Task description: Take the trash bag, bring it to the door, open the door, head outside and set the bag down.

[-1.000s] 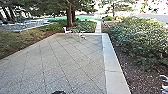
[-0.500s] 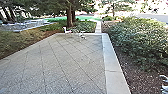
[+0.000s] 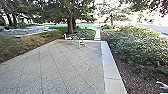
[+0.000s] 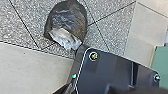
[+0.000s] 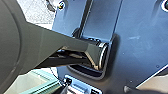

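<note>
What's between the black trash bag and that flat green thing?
Just bare paving: speckled paving beside the trash bag, then a smooth pale strip up to the green thing. That shows in the left wrist view.

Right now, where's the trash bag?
The dark trash bag shows in the left wrist view, against the speckled paving, by a corner of the robot's dark plate; I can't tell whether it's resting there.

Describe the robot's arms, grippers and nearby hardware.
Grey jointed bar, rounded, tapering to a silver-ringed joint; dark plate with round corner fittings, small green light at its edge. The grippers' own colours and shapes I cannot tell.
</note>
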### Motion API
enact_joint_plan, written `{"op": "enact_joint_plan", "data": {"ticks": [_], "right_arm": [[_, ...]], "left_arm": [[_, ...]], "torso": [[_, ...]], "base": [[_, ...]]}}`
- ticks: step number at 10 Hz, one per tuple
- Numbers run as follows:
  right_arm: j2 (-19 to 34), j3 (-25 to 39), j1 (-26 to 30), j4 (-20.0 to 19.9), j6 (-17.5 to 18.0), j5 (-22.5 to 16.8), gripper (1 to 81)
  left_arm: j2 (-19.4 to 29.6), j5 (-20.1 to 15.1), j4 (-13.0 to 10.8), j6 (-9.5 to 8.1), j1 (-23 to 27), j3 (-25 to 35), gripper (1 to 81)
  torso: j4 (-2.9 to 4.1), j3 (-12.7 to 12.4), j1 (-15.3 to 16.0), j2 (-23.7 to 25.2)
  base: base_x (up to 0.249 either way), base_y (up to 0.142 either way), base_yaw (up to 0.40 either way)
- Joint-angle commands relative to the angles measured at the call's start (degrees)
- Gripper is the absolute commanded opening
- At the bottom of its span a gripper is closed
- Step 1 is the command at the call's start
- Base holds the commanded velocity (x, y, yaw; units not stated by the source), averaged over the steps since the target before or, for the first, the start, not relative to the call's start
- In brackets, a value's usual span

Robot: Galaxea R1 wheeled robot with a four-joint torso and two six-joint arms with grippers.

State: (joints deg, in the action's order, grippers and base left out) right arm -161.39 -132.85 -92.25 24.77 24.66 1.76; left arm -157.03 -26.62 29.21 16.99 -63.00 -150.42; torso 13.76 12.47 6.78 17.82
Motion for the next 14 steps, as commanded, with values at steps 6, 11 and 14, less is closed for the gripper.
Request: {"op": "enact_joint_plan", "data": {"ticks": [6,11,14], "right_arm": [[-2.1,-2.8,2.3,-0.5,0.5,-2.2,81.1],[-5.3,-7.0,2.2,-0.4,0.5,-1.9,81.1],[-6.5,-7.2,2.2,-1.8,1.7,-2.0,81.1]], "left_arm": [[-9.5,5.6,-15.7,2.34,-15.3,-0.9,81.1],[-11.6,5.8,-15.7,2.34,-18.2,-0.9,81.1],[-12.0,11.3,-15.6,2.34,-20.1,-0.9,81.1]], "torso": [[-6.49,-7.2,-0.1,0.1],[-7.48,-2.5,-0.2,0.2],[-7.48,-4.6,-0.3,0.2]], "base": [[0.000,0.000,0.000],[0.000,0.000,0.000],[0.000,0.000,0.000]]}}
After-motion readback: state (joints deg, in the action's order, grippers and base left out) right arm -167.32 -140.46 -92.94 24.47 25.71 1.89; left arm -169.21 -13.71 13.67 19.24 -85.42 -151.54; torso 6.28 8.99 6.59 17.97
